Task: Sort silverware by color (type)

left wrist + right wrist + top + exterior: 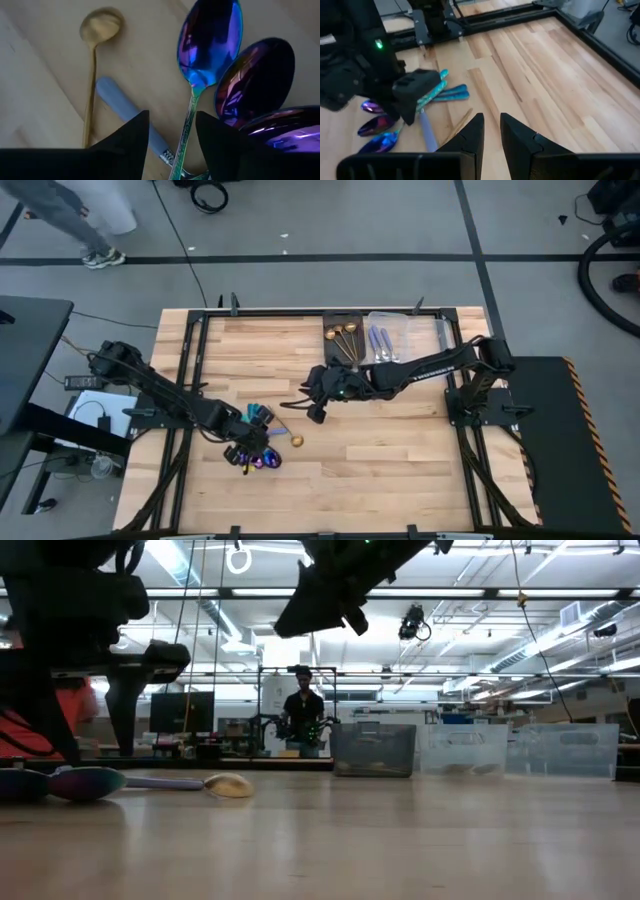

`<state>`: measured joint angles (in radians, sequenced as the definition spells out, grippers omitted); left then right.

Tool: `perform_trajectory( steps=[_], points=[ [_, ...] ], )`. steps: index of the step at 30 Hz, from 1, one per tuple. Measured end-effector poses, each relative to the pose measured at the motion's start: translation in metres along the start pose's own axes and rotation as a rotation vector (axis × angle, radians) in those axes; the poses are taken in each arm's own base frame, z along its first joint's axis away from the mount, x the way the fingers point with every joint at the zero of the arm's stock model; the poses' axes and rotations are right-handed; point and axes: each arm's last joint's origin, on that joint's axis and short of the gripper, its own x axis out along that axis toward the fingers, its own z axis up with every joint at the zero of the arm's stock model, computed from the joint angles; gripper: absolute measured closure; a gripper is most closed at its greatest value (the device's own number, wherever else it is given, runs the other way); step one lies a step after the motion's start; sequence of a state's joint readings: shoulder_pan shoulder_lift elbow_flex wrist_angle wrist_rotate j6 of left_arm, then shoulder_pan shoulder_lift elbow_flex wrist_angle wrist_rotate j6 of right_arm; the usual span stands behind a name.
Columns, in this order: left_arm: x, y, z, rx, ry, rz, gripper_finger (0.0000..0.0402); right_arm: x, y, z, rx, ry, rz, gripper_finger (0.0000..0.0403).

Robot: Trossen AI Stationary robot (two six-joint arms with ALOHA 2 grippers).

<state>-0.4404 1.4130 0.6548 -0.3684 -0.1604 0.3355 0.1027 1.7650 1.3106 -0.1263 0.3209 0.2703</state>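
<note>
Purple spoon (210,42) handle sits between the left tool's (172,132) spread, empty fingers; closing may snag overlapping neighbours. Right tool (491,132) hovers part-open, empty.

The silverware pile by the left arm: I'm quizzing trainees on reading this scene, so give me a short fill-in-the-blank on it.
1. The left gripper has its jaws straddling the handle of a ____-coloured spoon.
2. The lone spoon lying beside the pile is ____ in colour.
3. The right gripper holds ____.
4. Gold utensils already lie in the ____ tray.

Missing words: iridescent purple; gold; nothing; dark
</note>
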Motion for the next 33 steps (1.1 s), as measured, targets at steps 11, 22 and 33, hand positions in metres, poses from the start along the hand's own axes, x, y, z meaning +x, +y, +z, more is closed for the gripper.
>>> perform_trajectory(
  steps=[11,22,33],
  points=[
    [0.011,-0.001,-0.008,0.042,0.061,-0.071,0.0233,0.010,0.005,-0.007,-0.005,0.009,0.010,0.0330],
    [0.019,0.002,-0.010,0.020,0.073,-0.101,0.0302,0.006,0.016,-0.009,-0.037,-0.003,0.038,0.0330],
    [0.019,0.002,-0.010,-0.018,0.076,-0.105,0.0377,0.007,0.012,-0.007,-0.090,-0.014,0.027,0.0330]
  ],
)
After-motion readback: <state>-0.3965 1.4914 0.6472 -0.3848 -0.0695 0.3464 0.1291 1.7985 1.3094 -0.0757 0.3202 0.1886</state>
